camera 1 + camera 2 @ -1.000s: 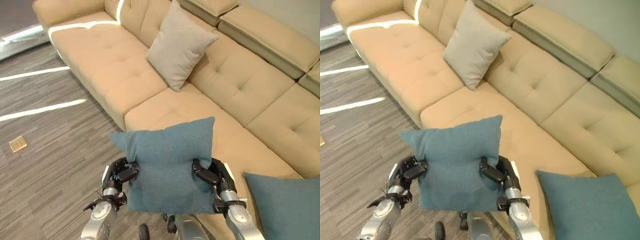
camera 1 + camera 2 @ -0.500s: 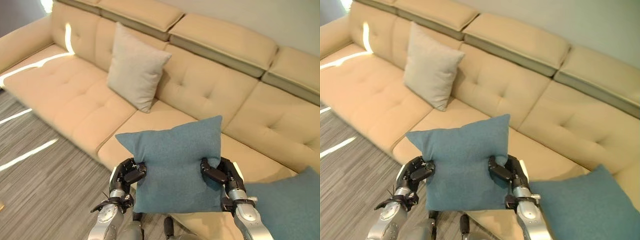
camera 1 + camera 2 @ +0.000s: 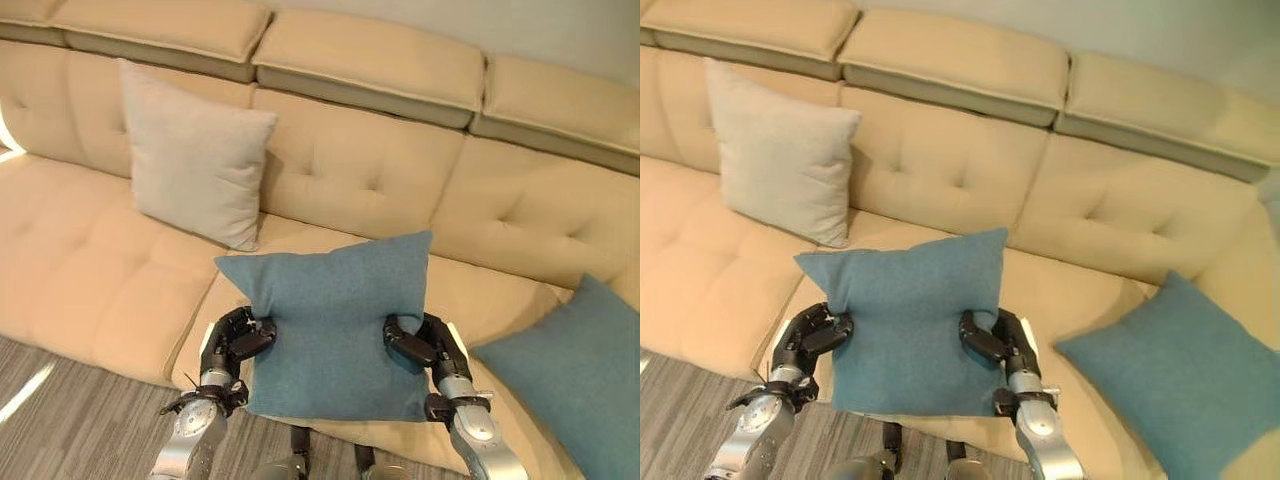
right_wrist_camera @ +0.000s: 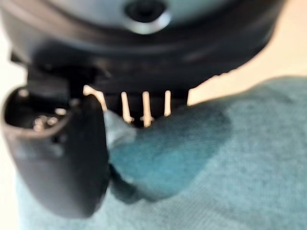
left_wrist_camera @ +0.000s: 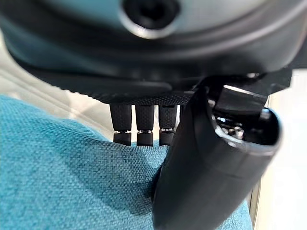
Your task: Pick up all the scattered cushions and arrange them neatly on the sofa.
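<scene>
Left hand and right hand each pinch a side of the square teal fabric cushion, held over the beige tufted sofa's front edge.

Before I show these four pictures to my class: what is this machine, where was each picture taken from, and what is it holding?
It is a humanoid robot with two arms ending in dark hands. Two pictures come from cameras on its head, looking down; the two close-ups come from cameras on its wrists. The left hand and right hand pinch the two sides of a held teal cushion in front of a beige sofa. On the sofa, a grey cushion leans on the backrest to the robot's left, and a second teal cushion rests to its right.
</scene>
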### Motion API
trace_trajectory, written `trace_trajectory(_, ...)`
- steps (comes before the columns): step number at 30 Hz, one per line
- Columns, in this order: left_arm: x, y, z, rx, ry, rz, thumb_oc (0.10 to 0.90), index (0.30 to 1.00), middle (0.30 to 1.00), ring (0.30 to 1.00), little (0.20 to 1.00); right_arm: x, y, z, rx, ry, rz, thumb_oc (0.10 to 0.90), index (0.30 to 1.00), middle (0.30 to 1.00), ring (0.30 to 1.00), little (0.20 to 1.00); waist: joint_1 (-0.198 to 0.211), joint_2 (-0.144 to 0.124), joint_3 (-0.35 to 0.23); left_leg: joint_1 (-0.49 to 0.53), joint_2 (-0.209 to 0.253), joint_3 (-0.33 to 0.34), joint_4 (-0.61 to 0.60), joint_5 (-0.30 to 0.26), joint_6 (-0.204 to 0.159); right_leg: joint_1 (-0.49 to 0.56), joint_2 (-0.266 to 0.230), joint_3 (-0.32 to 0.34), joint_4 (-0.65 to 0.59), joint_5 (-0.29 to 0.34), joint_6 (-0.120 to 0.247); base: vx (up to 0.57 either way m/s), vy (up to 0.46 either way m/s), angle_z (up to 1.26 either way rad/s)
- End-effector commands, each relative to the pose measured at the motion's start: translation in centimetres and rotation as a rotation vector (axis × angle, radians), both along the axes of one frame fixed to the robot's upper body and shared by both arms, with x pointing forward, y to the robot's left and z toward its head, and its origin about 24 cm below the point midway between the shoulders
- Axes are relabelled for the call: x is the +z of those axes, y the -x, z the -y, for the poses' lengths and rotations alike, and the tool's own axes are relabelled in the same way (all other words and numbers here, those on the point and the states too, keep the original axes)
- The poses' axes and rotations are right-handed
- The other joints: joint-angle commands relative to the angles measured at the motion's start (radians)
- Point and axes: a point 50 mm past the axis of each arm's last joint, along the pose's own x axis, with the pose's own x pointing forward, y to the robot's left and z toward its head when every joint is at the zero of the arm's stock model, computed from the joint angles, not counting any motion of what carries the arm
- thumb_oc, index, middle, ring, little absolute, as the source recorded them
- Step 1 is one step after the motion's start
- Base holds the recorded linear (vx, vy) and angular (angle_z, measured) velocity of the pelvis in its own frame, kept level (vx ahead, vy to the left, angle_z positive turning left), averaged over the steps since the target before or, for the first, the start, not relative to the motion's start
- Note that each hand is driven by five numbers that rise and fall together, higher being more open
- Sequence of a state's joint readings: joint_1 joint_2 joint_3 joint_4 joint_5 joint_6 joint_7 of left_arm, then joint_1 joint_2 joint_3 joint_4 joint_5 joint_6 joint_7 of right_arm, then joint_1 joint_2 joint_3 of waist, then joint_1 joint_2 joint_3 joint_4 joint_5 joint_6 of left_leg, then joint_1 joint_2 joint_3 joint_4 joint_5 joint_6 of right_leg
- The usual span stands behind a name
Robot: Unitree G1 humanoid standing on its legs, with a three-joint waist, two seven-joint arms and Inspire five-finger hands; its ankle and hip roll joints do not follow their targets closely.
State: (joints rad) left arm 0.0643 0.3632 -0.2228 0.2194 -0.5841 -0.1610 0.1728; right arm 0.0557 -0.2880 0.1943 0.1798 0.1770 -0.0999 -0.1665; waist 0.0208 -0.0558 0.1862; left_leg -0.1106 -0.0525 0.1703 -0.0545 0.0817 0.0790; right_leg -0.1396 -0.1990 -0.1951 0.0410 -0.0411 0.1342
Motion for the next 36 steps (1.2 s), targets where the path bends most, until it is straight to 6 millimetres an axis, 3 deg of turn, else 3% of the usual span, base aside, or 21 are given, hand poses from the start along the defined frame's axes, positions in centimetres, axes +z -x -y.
trace_trajectory(1,5.9,-1.8,3.8,-0.147,0.038,0.360,0.400,0.300,0.300,0.300,0.300,7.9,-2.4,-1.3,0.044,-0.048,0.434,0.400,0.300,0.300,0.300,0.300,-0.011,0.005,-0.093,0.017,0.055,-0.067,0.050,-0.153,-0.087,0.018,0.060,0.014,0.017,0.052,0.015,0.11,-0.013,-0.05)
trace_trajectory(6,7.8,-2.6,4.0,-0.131,-0.011,0.449,0.400,0.300,0.300,0.300,0.300,9.2,-2.8,-0.2,-0.020,0.015,0.498,0.400,0.300,0.300,0.300,0.300,-0.034,0.018,-0.118,0.045,0.048,-0.049,-0.033,-0.126,-0.099,0.036,0.075,0.013,-0.121,0.106,0.024,0.08,-0.053,0.05)
trace_trajectory(16,11.1,-5.1,5.7,-0.128,-0.082,0.589,0.400,0.300,0.300,0.300,0.300,11.8,-4.7,-0.5,-0.084,0.067,0.617,0.400,0.300,0.300,0.300,0.300,-0.057,0.067,-0.104,-0.075,0.065,-0.059,-0.033,-0.095,-0.119,-0.063,0.090,0.030,-0.128,0.103,0.036,-0.06,-0.035,-0.01)
trace_trajectory(18,14.3,-7.9,7.2,-0.107,-0.173,0.699,0.400,0.300,0.300,0.300,0.300,14.5,-7.3,-2.1,-0.082,0.096,0.713,0.400,0.300,0.300,0.300,0.300,-0.063,0.086,-0.085,-0.155,0.067,-0.070,-0.033,-0.073,-0.131,-0.142,0.094,0.046,-0.128,0.116,0.039,-0.16,-0.015,0.00)
trace_trajectory(19,14.4,-8.0,7.2,-0.106,-0.173,0.703,0.400,0.300,0.300,0.300,0.300,14.6,-7.4,-2.1,-0.083,0.096,0.717,0.400,0.300,0.300,0.300,0.300,-0.063,0.087,-0.084,-0.159,0.067,-0.070,-0.033,-0.072,-0.131,-0.146,0.095,0.047,-0.128,0.117,0.039,-0.15,-0.020,-0.03)
trace_trajectory(21,16.9,-9.6,7.9,-0.084,-0.229,0.782,0.400,0.300,0.300,0.300,0.300,16.4,-8.8,-2.9,-0.095,0.107,0.768,0.400,0.300,0.300,0.300,0.300,-0.062,0.094,-0.080,-0.204,0.065,-0.081,-0.033,-0.060,-0.139,-0.187,0.102,0.053,-0.128,0.124,0.035,-0.06,-0.015,-0.02)
trace_trajectory(22,17.0,-9.7,7.9,-0.084,-0.229,0.784,0.400,0.300,0.300,0.300,0.300,16.5,-8.8,-2.9,-0.095,0.107,0.770,0.400,0.300,0.300,0.300,0.300,-0.063,0.093,-0.082,-0.211,0.064,-0.081,-0.033,-0.055,-0.138,-0.193,0.101,0.052,-0.128,0.127,0.035,-0.04,-0.024,0.01)
trace_trajectory(23,18.9,-10.6,8.4,-0.071,-0.267,0.839,0.400,0.300,0.300,0.300,0.300,17.8,-9.8,-3.5,-0.099,0.113,0.803,0.400,0.300,0.300,0.300,0.300,-0.062,0.095,-0.075,-0.240,0.059,-0.086,-0.033,-0.046,-0.144,-0.218,0.105,0.056,-0.128,0.130,0.032,-0.05,-0.022,0.02)
trace_trajectory(25,19.9,-11.2,8.6,-0.059,-0.289,0.862,0.400,0.300,0.300,0.300,0.300,18.5,-10.3,-3.6,-0.112,0.117,0.819,0.400,0.300,0.300,0.300,0.300,-0.063,0.094,-0.078,-0.263,0.055,-0.088,-0.033,-0.035,-0.146,-0.241,0.105,0.057,-0.128,0.138,0.029,-0.04,-0.022,0.04)
trace_trajectory(26,21.3,-12.0,9.1,-0.048,-0.327,0.892,0.400,0.300,0.300,0.300,0.300,19.7,-11.1,-4.0,-0.129,0.136,0.847,0.400,0.300,0.300,0.300,0.300,-0.063,0.094,-0.079,-0.279,0.053,-0.091,-0.033,-0.032,-0.151,-0.258,0.106,0.055,-0.128,0.139,0.025,-0.04,-0.013,0.04)
trace_trajectory(32,23.3,-13.0,9.9,0.004,-0.376,0.933,0.400,0.300,0.300,0.300,0.300,21.9,-12.1,-4.1,-0.203,0.197,0.916,0.400,0.300,0.300,0.300,0.300,-0.062,0.093,-0.082,-0.306,0.048,-0.096,-0.033,-0.022,-0.157,-0.283,0.104,0.055,-0.128,0.143,0.021,0.00,-0.008,0.04)
trace_trajectory(34,25.2,-13.4,11.3,0.019,-0.400,0.993,0.400,0.300,0.300,0.300,0.300,23.6,-12.7,-4.2,-0.284,0.271,0.981,0.400,0.300,0.300,0.300,0.300,-0.063,0.089,-0.076,-0.321,0.046,-0.100,-0.033,-0.015,-0.164,-0.299,0.103,0.056,-0.128,0.146,0.020,0.00,0.000,0.00)
trace_trajectory(36,25.7,-13.4,11.6,0.019,-0.398,1.006,0.400,0.300,0.300,0.300,0.300,24.1,-12.7,-4.2,-0.300,0.285,1.001,0.400,0.300,0.300,0.300,0.300,-0.065,0.088,-0.075,-0.324,0.045,-0.100,-0.033,-0.014,-0.166,-0.302,0.102,0.056,-0.128,0.146,0.020,-0.01,-0.004,0.05)
